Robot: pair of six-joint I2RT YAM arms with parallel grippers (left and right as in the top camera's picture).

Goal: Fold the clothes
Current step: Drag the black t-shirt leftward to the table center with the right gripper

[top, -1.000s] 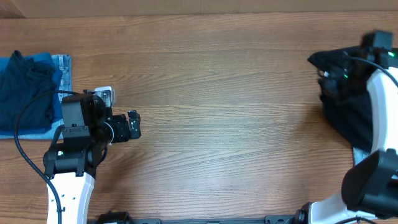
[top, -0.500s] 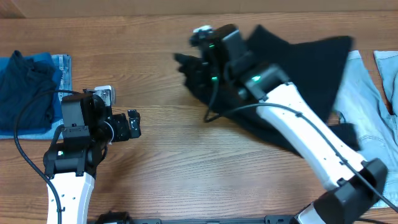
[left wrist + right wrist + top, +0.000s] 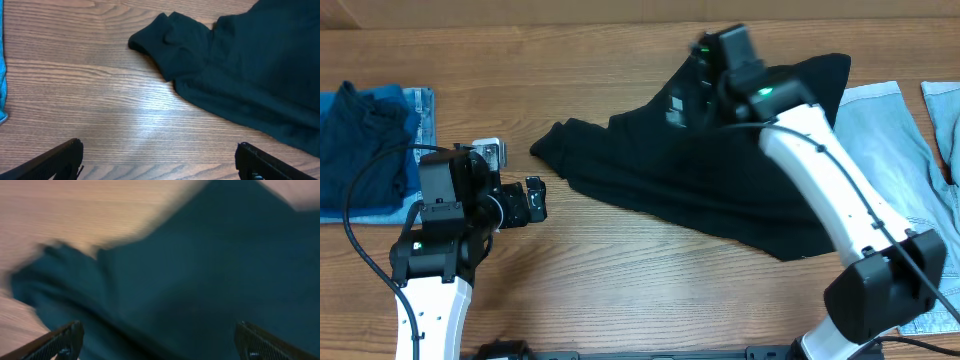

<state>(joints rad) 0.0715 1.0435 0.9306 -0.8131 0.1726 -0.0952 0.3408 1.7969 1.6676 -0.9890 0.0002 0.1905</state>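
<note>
The clothes, a large black garment [image 3: 720,185], lie spread loosely over the middle and right of the table. One sleeve end [image 3: 552,145] reaches left. My right gripper [image 3: 700,72] hovers over the garment's upper part. In the blurred right wrist view it [image 3: 159,332] stands open, with dark fabric [image 3: 190,280] below it. My left gripper [image 3: 536,200] is open over bare wood, short of the sleeve end [image 3: 160,37]. Nothing sits between its fingers [image 3: 60,157].
A dark navy garment [image 3: 360,140] lies on a blue denim piece [image 3: 422,105] at the far left. Pale denim pieces [image 3: 895,140] lie at the right, partly under the black garment. A teal edge [image 3: 2,75] shows in the left wrist view.
My right arm swung the black garment from the right edge to the middle, then opened and let it drop spread out. The left arm has not moved.
</note>
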